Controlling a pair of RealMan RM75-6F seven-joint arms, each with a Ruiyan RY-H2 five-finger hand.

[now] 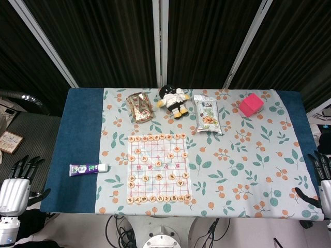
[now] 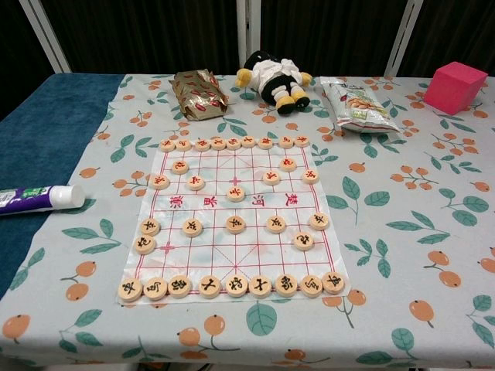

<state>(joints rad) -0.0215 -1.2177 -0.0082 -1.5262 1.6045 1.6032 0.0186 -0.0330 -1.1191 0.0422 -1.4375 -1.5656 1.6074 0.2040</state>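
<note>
A Chinese chess board sheet (image 1: 158,168) (image 2: 234,220) lies at the table's middle front, with several round wooden pieces (image 2: 235,224) set out on it. My left hand (image 1: 18,185) hangs off the table's left front corner, fingers apart, holding nothing; the toothpaste tube (image 1: 88,169) (image 2: 37,199) on the blue cloth is the thing nearest it. Past the right front edge my right hand (image 1: 319,181) is partly cut off by the frame, fingers spread and empty. Neither hand shows in the chest view.
Along the back edge lie a shiny snack packet (image 1: 139,106) (image 2: 198,93), a black-and-white plush toy (image 1: 173,101) (image 2: 274,78), a nut bag (image 1: 208,113) (image 2: 357,104) and a pink cube (image 1: 252,105) (image 2: 455,87). A leaf-patterned cloth (image 1: 248,165) covers the table.
</note>
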